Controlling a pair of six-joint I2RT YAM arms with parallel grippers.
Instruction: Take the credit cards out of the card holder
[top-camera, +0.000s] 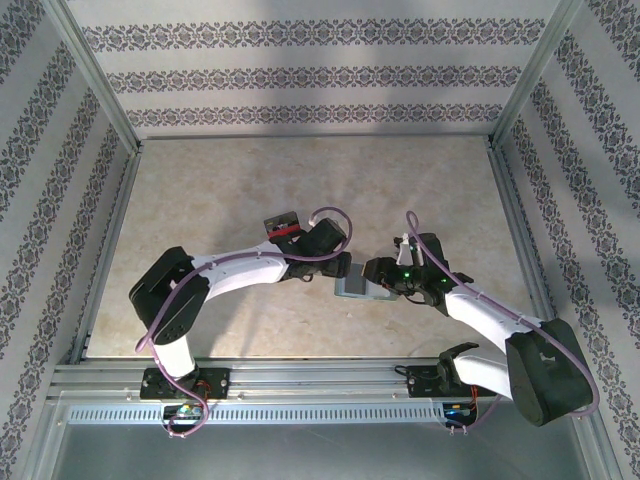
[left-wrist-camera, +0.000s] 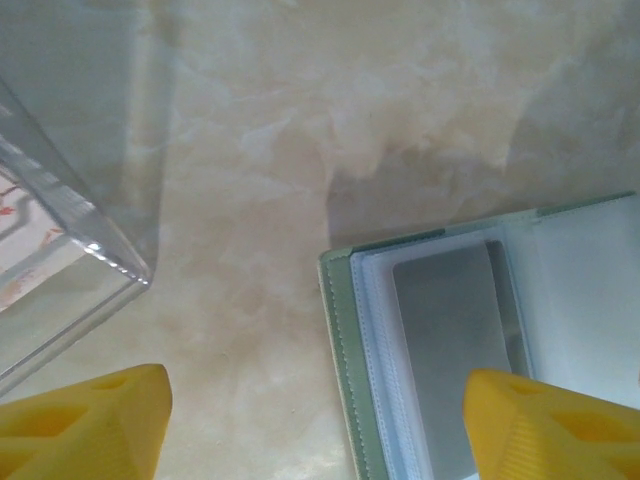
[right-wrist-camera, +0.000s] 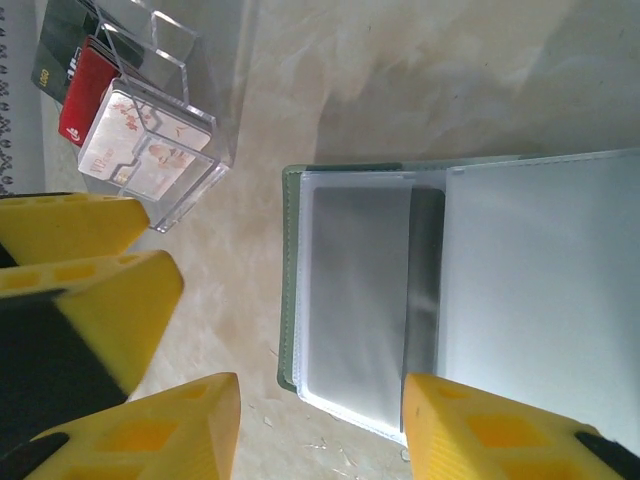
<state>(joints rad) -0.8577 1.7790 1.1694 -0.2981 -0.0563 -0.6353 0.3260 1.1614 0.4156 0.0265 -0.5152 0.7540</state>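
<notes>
Step in hand: pre-grasp, nothing pulled yet. The card holder (top-camera: 355, 290) lies open and flat on the table (left-wrist-camera: 330, 120), between the two wrists. One grey card (right-wrist-camera: 360, 300) sits fully inside a clear sleeve near the holder's stitched edge. I can't make out any other cards in the holder, because a pale sleeve page covers the far panel.

The left gripper (left-wrist-camera: 315, 425) hangs over the holder's corner with its jaws wide apart and nothing in them. One finger is above the grey card and the other is off the holder, over bare table. The right gripper (right-wrist-camera: 320, 425) is also spread and empty, and it straddles the holder's stitched edge. I can't tell whether either finger touches the holder. A clear tray (right-wrist-camera: 150, 140) with red and black contents stands just beside the holder, on its stitched-edge side.

My read of the next move: one claw pins the holder flat, and the other nips the card's exposed edge at the sleeve mouth and slides it out along the slot. The sleeve is soft and the card thin, so I'd expect the holder to drag along if it isn't pinned.
</notes>
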